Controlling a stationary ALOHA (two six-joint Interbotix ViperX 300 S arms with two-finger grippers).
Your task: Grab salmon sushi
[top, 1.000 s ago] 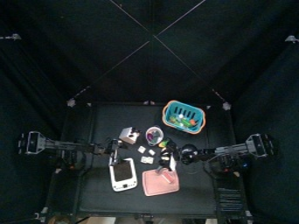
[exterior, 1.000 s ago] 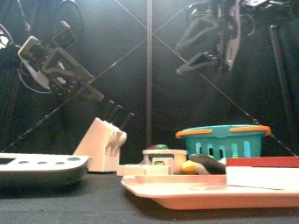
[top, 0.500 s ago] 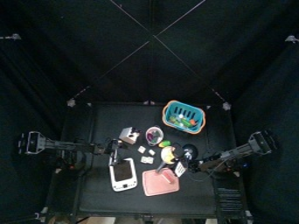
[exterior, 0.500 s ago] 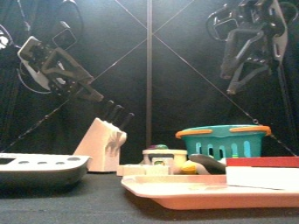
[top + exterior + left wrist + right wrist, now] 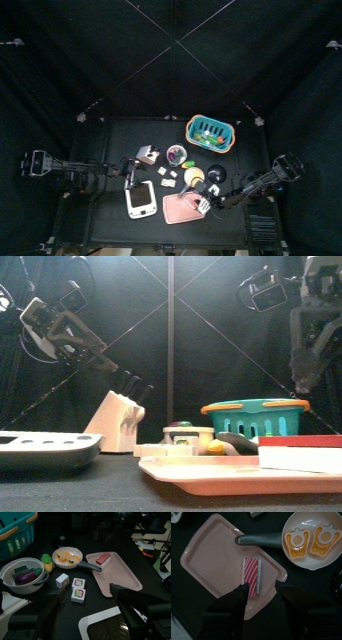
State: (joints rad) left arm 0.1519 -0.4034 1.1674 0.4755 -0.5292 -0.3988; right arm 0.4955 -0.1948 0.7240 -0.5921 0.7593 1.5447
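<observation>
The salmon sushi (image 5: 252, 570) is a red-and-white striped piece lying on a pink tray (image 5: 211, 559). It also shows in the left wrist view (image 5: 102, 559) and large at the right of the front view (image 5: 301, 454). My right gripper (image 5: 261, 588) hangs open above the tray, its jaws just short of the sushi and not touching it. In the top view it (image 5: 214, 200) is at the tray's right edge. My left gripper (image 5: 90, 607) is open and empty, resting at the table's left (image 5: 123, 170).
A small pan (image 5: 311, 539) with two orange bell pepper halves lies beside the tray. Two sushi rolls (image 5: 79, 589), a white cube (image 5: 62, 579) and a bowl with an eggplant (image 5: 27, 574) sit mid-table. A teal basket (image 5: 207, 130), a knife block (image 5: 144, 155) and a white tray (image 5: 139, 200) stand around.
My right arm has swung from over the pan towards the table's front, and now hangs over the pink tray. The left arm has not moved.
</observation>
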